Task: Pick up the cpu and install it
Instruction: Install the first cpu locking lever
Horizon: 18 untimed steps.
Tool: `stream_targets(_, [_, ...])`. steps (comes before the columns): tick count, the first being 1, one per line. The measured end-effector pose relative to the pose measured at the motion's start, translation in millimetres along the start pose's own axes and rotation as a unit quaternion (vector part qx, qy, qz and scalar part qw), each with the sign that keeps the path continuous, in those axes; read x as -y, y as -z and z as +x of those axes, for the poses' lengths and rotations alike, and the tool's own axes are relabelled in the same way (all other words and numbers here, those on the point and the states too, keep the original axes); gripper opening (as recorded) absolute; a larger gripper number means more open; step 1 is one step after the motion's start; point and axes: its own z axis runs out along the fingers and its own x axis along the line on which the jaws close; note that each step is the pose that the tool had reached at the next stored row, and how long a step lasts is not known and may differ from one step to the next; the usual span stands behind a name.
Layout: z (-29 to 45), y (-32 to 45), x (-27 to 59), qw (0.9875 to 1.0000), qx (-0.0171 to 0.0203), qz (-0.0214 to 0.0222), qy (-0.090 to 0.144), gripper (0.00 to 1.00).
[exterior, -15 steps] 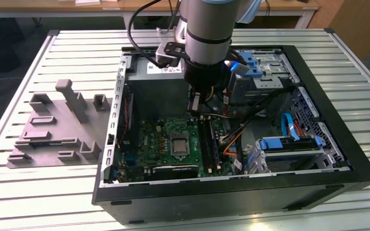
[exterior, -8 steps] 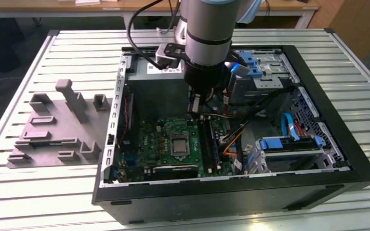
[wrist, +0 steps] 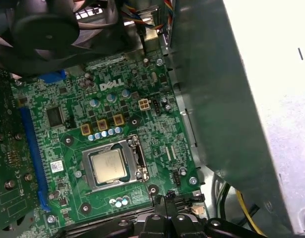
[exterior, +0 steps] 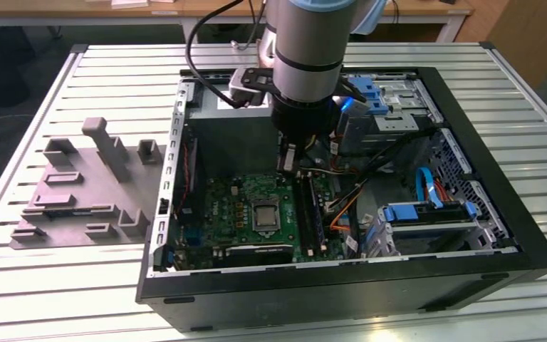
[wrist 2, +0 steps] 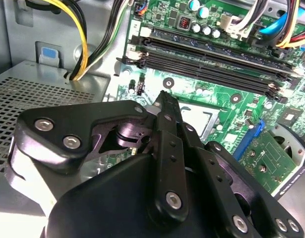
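Note:
The cpu (wrist: 109,166), a small square chip with a silvery top, lies flat inside the metal-framed socket (wrist: 136,148) on the green motherboard (wrist: 157,119). In the exterior view the cpu (exterior: 266,214) sits low in the open computer case, and my gripper (exterior: 292,169) hangs above and a little behind it. In the second wrist view the black fingers (wrist 2: 167,144) meet at their tips, so my gripper (wrist 2: 164,96) is shut with nothing visible between them; part of the cpu (wrist 2: 201,117) shows just beyond. The first wrist view shows my gripper (wrist: 167,203) apart from the socket.
Black memory slots (wrist 2: 212,64) run beside the socket. Yellow and black cables (wrist 2: 80,39) and a perforated metal box (wrist 2: 23,99) stand near the gripper. A fan (wrist: 43,29), the case wall (wrist: 216,99), blue drive brackets (exterior: 426,214) and a grey fixture plate (exterior: 83,192) outside the case surround the work area.

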Motion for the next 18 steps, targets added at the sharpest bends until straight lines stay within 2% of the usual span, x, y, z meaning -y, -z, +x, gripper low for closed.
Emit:
stream_targets(13, [0.7,0.0,0.2,1.0,-0.0001,0.0,0.0,0.11])
stream_targets(18, [3.3,-0.2,0.2,0.9999,-0.0004,0.0003,0.01,0.11])
